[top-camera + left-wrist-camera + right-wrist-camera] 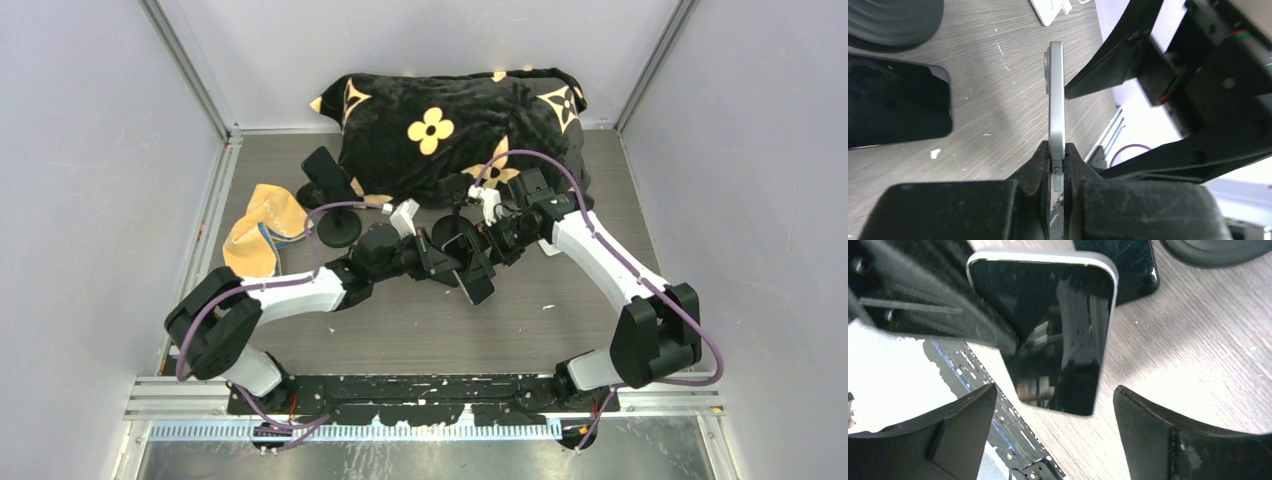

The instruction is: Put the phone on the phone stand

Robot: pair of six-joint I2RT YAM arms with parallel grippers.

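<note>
My left gripper (1058, 150) is shut on the lower end of a silver-edged phone (1056, 95) and holds it on edge above the table. In the top view the gripper (452, 268) and the phone (477, 283) are at mid-table. My right gripper (1055, 390) is open, its fingers (1153, 425) apart on either side of the phone's black screen (1058, 335) and short of it; it shows in the top view (468, 240). The black phone stand (333, 205), with a tilted plate and a round base, stands apart to the left, empty.
A dark flat slab (895, 107) lies on the table under the held phone and also shows in the right wrist view (1133, 270). A round black base (893, 22) is beside it. A black flowered blanket (450, 130) is at the back, a yellow cloth (262, 228) on the left.
</note>
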